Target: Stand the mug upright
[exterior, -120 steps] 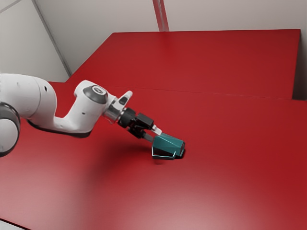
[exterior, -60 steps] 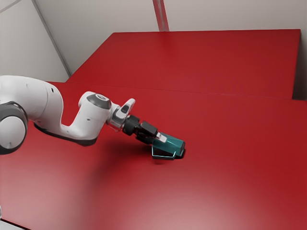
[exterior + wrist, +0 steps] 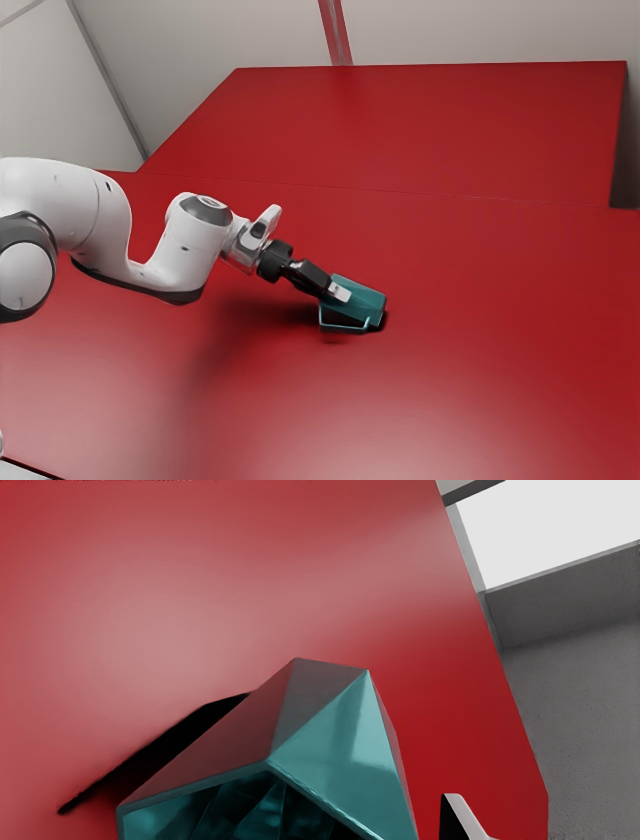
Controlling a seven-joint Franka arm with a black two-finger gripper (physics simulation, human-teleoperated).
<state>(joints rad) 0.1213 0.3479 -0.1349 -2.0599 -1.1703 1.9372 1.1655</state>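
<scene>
Gripper [image 3: 339,293] stands closed on the wall at the mouth of the teal mug [image 3: 364,301], which lies on its side on the red table [image 3: 460,380].

glossy red table [image 3: 450,400], pale grey walls [image 3: 220,50], narrow red wall strip [image 3: 336,32]

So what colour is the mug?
The mug is teal, seen best in the exterior view.

Wide passage beyond the mug [image 3: 364,300], handle [image 3: 345,329] obstacle alongside
</scene>
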